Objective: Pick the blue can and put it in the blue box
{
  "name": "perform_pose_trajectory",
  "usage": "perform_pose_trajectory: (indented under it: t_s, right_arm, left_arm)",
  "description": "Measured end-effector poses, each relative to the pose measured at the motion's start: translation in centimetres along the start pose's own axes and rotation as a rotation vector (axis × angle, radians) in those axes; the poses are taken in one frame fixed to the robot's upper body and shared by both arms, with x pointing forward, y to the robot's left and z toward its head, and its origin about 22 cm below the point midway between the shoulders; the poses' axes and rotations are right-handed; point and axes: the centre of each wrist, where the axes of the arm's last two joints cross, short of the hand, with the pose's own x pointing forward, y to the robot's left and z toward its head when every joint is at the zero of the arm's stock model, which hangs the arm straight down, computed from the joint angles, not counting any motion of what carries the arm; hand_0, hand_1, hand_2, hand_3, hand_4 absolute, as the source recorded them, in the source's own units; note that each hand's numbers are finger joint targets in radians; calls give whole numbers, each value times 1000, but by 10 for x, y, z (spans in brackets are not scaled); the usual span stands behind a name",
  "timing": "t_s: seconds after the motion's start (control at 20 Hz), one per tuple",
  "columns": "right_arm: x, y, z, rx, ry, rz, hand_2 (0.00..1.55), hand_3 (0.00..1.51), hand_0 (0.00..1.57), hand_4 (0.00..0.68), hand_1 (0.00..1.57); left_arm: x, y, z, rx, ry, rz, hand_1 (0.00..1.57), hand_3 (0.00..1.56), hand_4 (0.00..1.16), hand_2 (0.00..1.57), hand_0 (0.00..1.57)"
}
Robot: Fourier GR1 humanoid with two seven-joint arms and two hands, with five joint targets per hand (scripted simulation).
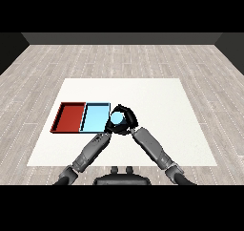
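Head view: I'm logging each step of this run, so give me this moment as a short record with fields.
can: blue can, just right of the trays, not in either
right hand: right hand curled round the can
left hand: left hand close against the can's left side; grip unclear
blue tray: light blue tray, nothing in it
red tray: red tray, left of the blue one, nothing in it
surface: white table

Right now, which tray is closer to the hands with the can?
The light blue tray. It lies right beside the hands, while the red tray sits on its far side, further left.
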Motion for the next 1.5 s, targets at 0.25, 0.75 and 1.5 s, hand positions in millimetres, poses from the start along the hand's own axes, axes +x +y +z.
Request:
perform_pose_trajectory:
  t_s: [0.25,0.75,1.5]
  right_arm:
    - [-2,10,-2,25,-2,8,1473,1400,1478,599,1478]
    - [-4,20,-2,45,-20,9,1453,1393,1443,602,1443]
    - [-2,20,2,17,23,-99,551,0,535,0,535]
  left_arm:
    - [-2,5,1,28,-7,-137,393,88,125,574,393]
    - [-6,12,5,94,-24,-193,812,715,689,853,812]
    - [-13,9,11,124,16,-57,1571,1448,1097,1516,1571]
